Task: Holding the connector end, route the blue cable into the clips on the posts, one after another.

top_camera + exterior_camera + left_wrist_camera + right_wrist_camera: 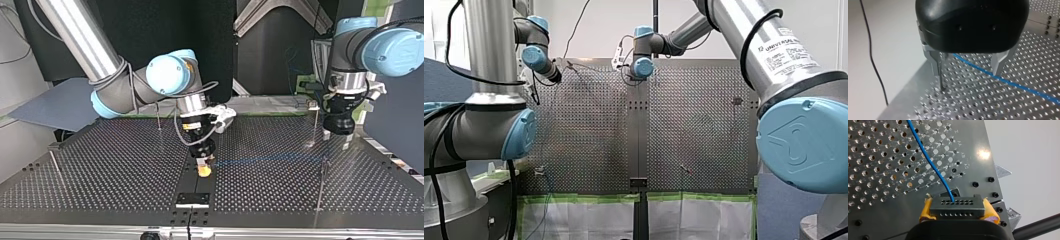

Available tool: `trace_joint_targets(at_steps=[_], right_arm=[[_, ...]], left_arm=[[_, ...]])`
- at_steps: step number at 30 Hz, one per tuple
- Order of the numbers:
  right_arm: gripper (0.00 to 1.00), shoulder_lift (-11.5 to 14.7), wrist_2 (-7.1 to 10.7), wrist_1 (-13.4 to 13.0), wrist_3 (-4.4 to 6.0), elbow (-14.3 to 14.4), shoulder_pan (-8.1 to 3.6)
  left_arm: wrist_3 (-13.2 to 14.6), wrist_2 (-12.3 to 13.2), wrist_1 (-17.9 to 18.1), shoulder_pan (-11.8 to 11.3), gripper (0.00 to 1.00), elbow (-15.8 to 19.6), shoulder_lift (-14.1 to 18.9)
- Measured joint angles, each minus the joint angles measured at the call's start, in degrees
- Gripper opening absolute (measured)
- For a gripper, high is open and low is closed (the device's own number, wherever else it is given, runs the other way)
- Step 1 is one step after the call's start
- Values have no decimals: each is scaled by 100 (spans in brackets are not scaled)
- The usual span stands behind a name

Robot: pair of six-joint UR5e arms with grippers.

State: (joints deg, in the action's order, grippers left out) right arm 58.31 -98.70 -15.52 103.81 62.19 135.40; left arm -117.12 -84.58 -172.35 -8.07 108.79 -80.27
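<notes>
My right gripper (pixel 958 210) is shut with its yellow pads on the dark connector block (pixel 958 203). The blue cable (pixel 930 162) leaves the block and runs away over the perforated plate. In the top view this gripper (pixel 203 167) hangs low near the table's middle, and the cable (pixel 270 161) stretches from it toward the view's right. My left gripper (pixel 966 73) is open, its metal fingers (pixel 997 63) astride the cable (pixel 1010 83) and above it. A thin post (pixel 941 77) stands beside one finger. The same left gripper (pixel 337 139) hovers at the top view's right.
Thin posts stand on the table: one (pixel 317 125) beside my left gripper, one (pixel 322 185) in front of it, one (pixel 158 117) behind my right arm, one (pixel 55 162) at the top view's far left. A black bracket (pixel 192 199) lies at the near edge.
</notes>
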Motion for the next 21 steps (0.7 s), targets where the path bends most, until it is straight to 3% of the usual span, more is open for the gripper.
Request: trace_joint_targets(at_steps=[5, 14, 21], right_arm=[[0, 1, -1, 1, 10, 0, 0], [0, 1, -1, 13, 18, 0, -4], [0, -2, 4, 19, 18, 0, -2]], left_arm=[[35, 60, 83, 27, 100, 0, 159], [384, 431, 212, 184, 100, 0, 225], [703, 227, 101, 311, 100, 0, 235]])
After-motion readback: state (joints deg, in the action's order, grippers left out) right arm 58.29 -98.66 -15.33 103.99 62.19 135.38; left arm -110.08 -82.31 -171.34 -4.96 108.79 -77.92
